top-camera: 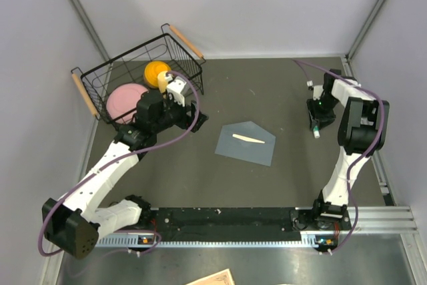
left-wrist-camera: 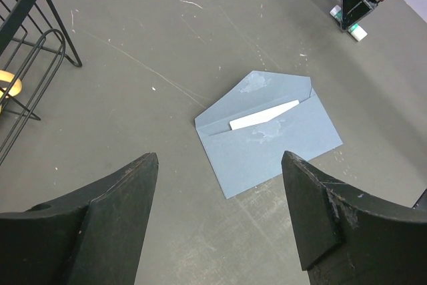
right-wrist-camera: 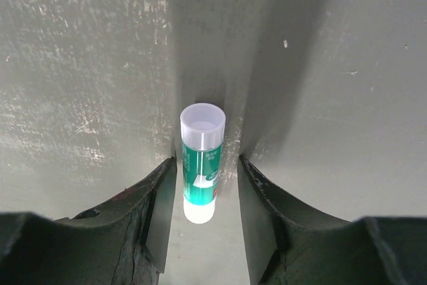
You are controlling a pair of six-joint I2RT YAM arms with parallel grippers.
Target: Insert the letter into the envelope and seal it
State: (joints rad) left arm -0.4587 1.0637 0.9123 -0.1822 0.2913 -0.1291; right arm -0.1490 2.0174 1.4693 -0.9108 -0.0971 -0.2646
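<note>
We see the letter (left-wrist-camera: 263,117) already tucked into the envelope (left-wrist-camera: 280,148), with only a pale strip showing at the mouth. Both lie flat on the table (top-camera: 280,85), at the middle of the overhead view. So we judge the first half of the task done. The pointed flap (left-wrist-camera: 267,88) lies open, away from the pocket, with shiny smears on it that may be glue, though we cannot be sure. Sealing is left: the flap must be folded down and pressed.

At the right of the overhead view, well apart from the envelope, the right gripper (right-wrist-camera: 207,161) stands over the glue stick (right-wrist-camera: 201,165). Its jaws bracket the stick closely, with a thin gap on each side, so we read them as not pinching it. The left gripper (left-wrist-camera: 219,158) hangs with jaws spread wide and empty, near the wire basket (top-camera: 113,75) at the upper left.
</note>
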